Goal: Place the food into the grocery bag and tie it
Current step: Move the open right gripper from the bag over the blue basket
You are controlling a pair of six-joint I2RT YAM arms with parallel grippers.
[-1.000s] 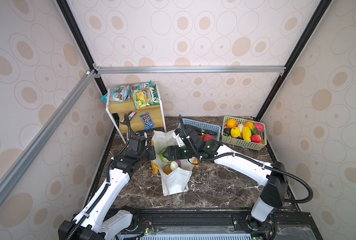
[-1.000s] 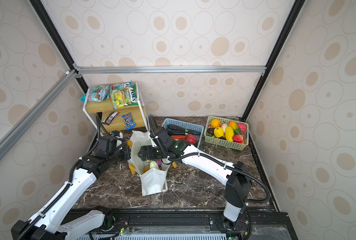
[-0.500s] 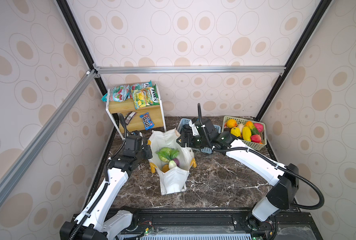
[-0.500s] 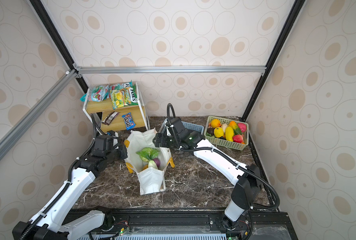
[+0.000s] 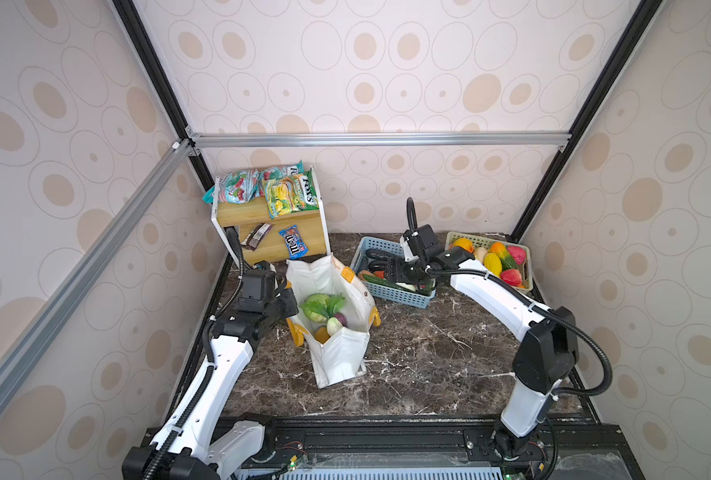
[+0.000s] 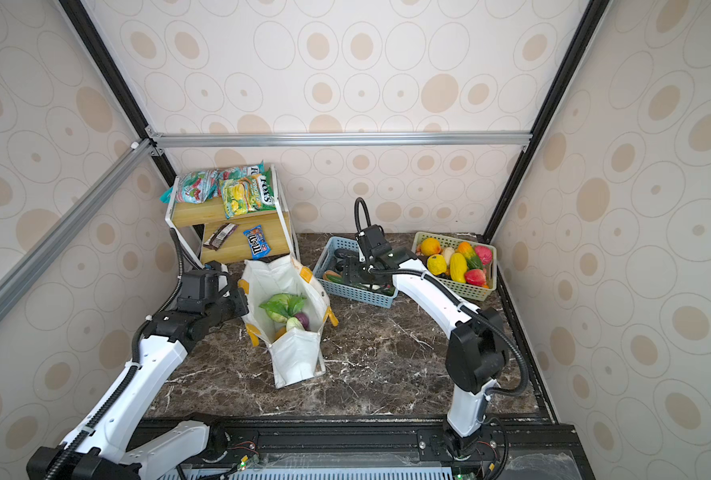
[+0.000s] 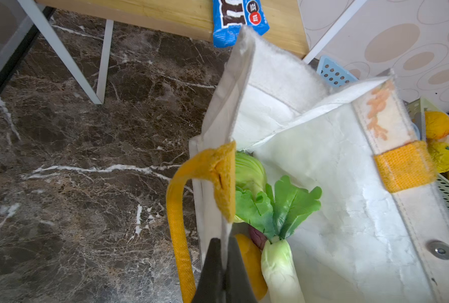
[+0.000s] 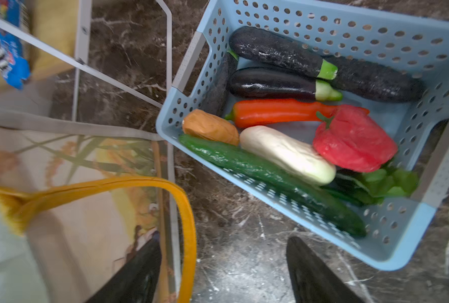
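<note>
The bag stands open on the counter, just beside the blue basket. A cabbage and a few smaller pieces are already inside. The left tool is closed on the bag's rim, beside a yellow strap. The cloth looks soft and would likely sag shut if let go. The right tool hangs open and empty over the counter at the basket's edge. The cucumber nearest it looks smooth, light and probably slippery, so a hold across its middle seems safest. The bag side of the right wrist view is blurred, so the tool's clearance from the strap there is unclear.
</note>
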